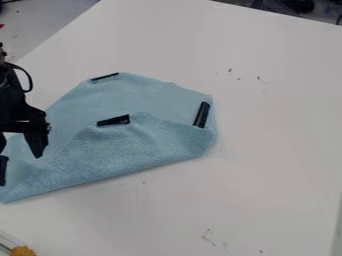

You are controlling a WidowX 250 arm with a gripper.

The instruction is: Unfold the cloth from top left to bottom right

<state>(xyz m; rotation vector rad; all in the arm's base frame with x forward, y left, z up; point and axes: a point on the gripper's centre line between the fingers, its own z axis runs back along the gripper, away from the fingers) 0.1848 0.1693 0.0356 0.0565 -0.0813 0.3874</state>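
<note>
Blue cloth lay part-folded on white table, unfold not done.
Cloth was left of centre, lower flap turned up toward top left; dark clip sat at flap tip, likely a grab point for the pull to bottom right. Gripper hung over cloth's left end, fingers wide with nothing between, probably leaving room for a grasp.

Hangs over the left end of the cloth, with the black arm above that end and the gripper pointed down toward it, fingers spread well apart.
</note>
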